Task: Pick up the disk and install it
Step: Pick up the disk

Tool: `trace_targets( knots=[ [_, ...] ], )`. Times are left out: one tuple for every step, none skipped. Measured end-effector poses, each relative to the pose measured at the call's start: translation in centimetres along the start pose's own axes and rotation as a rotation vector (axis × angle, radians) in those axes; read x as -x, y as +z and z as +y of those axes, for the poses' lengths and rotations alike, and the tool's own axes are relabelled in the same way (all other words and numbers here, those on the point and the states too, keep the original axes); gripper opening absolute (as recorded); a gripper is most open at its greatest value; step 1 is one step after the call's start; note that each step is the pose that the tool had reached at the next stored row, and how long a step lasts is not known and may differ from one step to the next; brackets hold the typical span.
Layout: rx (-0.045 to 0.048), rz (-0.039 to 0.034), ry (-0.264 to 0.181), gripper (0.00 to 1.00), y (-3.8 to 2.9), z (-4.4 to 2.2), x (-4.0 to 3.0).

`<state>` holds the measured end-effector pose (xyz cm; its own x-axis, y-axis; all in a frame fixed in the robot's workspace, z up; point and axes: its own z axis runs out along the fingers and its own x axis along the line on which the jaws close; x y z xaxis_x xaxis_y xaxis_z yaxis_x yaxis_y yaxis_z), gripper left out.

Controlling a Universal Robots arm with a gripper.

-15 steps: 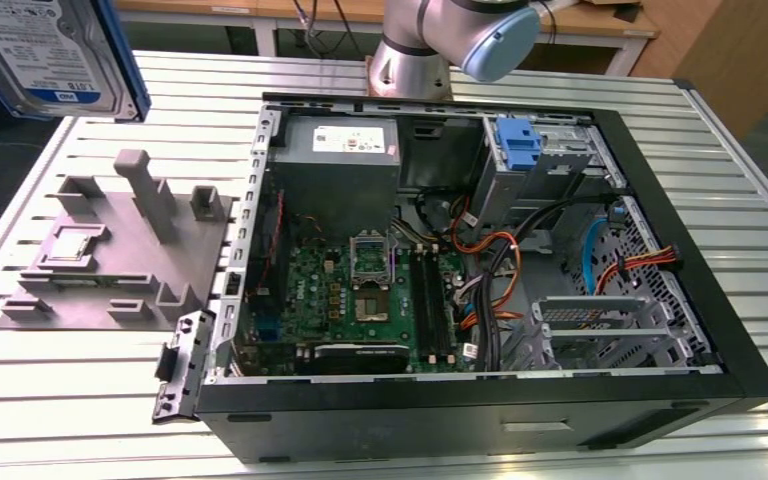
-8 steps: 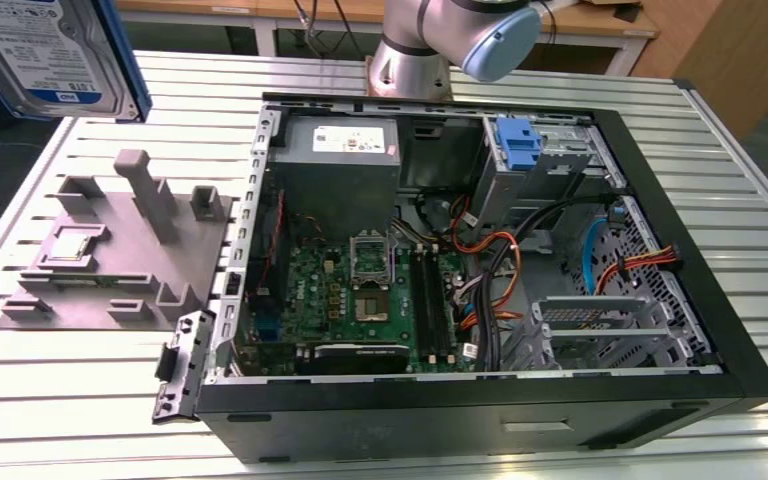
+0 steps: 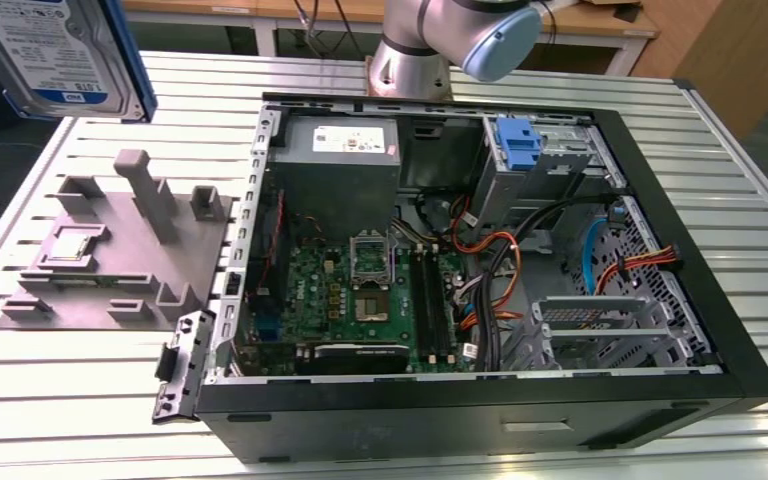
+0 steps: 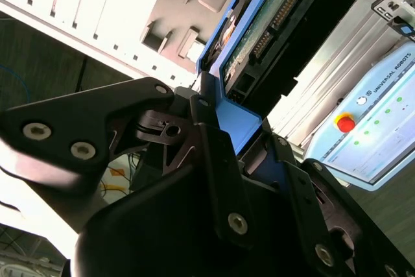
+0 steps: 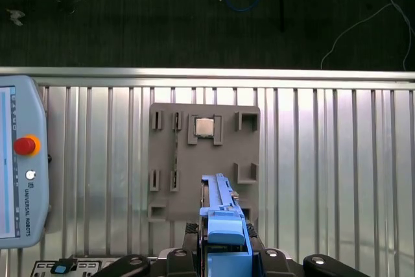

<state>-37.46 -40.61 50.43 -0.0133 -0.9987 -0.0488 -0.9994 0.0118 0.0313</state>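
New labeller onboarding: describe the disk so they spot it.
On the exterior view's left of the open computer case lies a grey stand. Above it hangs the disk: silver, labelled, blue-framed, unlike the bare blue bracket inside the case.

Print check: you have three spots.
- Disk (image 3: 64,50), exterior view: white and blue label (image 3: 48,38), lines too fine for you to make out.
- Power supply (image 3: 337,165): pale sticker (image 3: 353,137), unreadable.
- Teach pendant (image 5: 19,180), both wrist views: one line of lettering along its edge, near the red button (image 5: 24,145).
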Motion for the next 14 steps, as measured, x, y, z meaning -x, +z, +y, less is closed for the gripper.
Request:
trace_targets(
  knots=[
    [0.0, 0.0001, 0.0, 0.37, -0.01, -0.14, 0.0],
    [0.0, 0.0, 0.0, 0.37, -0.01, -0.14, 0.0],
    [0.0, 0.0, 0.0, 0.37, -0.01, -0.16, 0.0],
    [0.0, 0.0, 0.0, 0.37, -0.01, -0.18, 0.0],
    [0.0001, 0.0001, 0.0, 0.37, -0.01, -0.21, 0.0],
    [0.0001, 0.0001, 0.0, 0.37, -0.01, -0.23, 0.0],
    [0.0, 0.0, 0.0, 0.37, -0.01, -0.28, 0.0],
    [0.0, 0.0001, 0.0, 0.37, -0.01, -0.34, 0.0],
    [0.0, 0.0, 0.0, 0.37, -0.01, -0.38, 0.0],
    [-0.0001, 0.0, 0.0, 0.37, -0.01, -0.41, 0.01],
    [0.0001, 0.0, 0.0, 0.37, -0.02, -0.46, 0.01],
    [-0.0001, 0.0, 0.0, 0.37, -0.01, -0.49, 0.01],
    [-0.0001, 0.0, 0.0, 0.37, -0.01, -0.52, 0.01],
    [0.0, 0.0, 0.0, 0.37, -0.02, -0.54, -0.01]
  ],
)
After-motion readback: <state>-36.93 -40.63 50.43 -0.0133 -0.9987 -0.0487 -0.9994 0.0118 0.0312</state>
